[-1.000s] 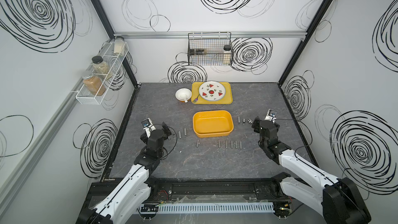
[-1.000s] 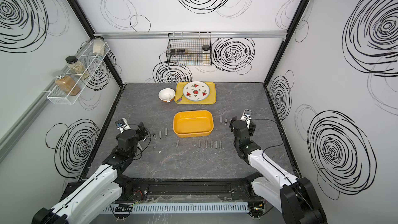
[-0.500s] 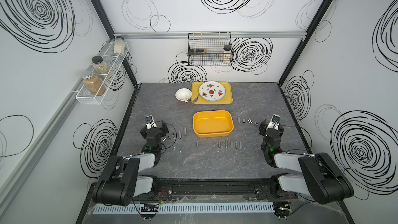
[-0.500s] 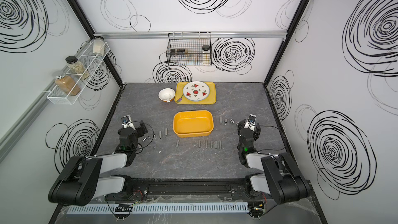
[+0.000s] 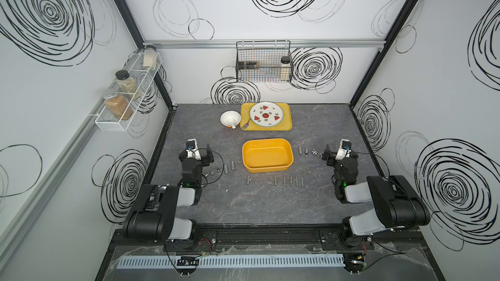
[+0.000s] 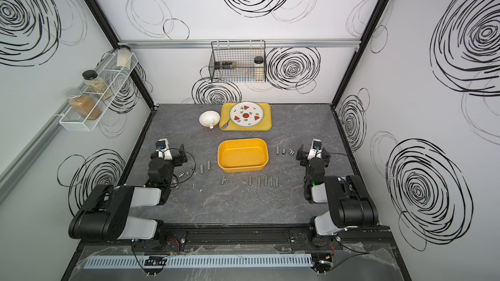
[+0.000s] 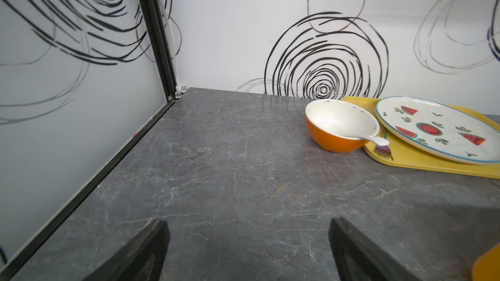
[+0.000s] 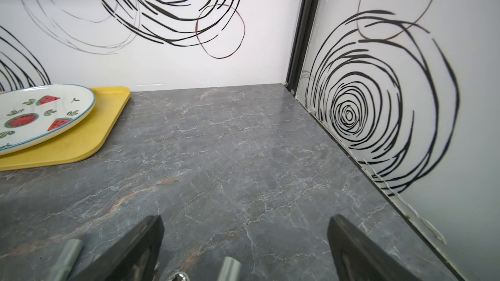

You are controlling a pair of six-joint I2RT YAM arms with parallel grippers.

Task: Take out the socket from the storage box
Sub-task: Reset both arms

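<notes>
The storage box (image 5: pixel 266 169) (image 6: pixel 241 169) is a deep yellow-orange tub at mid table, and its inside looks bare in both top views. Several grey sockets (image 5: pixel 275 180) lie in a row in front of it, with others left (image 5: pixel 226 169) and right (image 5: pixel 299 150) of it. My left gripper (image 5: pixel 201 154) (image 7: pixel 249 223) stands open over bare table left of the box, whose corner (image 7: pixel 488 266) shows in the left wrist view. My right gripper (image 5: pixel 339 155) (image 8: pixel 244 218) is open right of the box. A socket (image 8: pixel 228 268) lies on the table low between its fingers, touching neither.
A flat yellow tray (image 5: pixel 285 125) with a watermelon plate (image 5: pixel 266 114) and an orange bowl (image 5: pixel 230 118) with a spoon sit at the back. A black wire basket (image 5: pixel 263 62) hangs on the back wall. A jar shelf (image 5: pixel 127 95) is on the left wall.
Both arms have folded back toward the front rail, while the grippers stay low on either side of the box. The right gripper's jaws have spread wider.
</notes>
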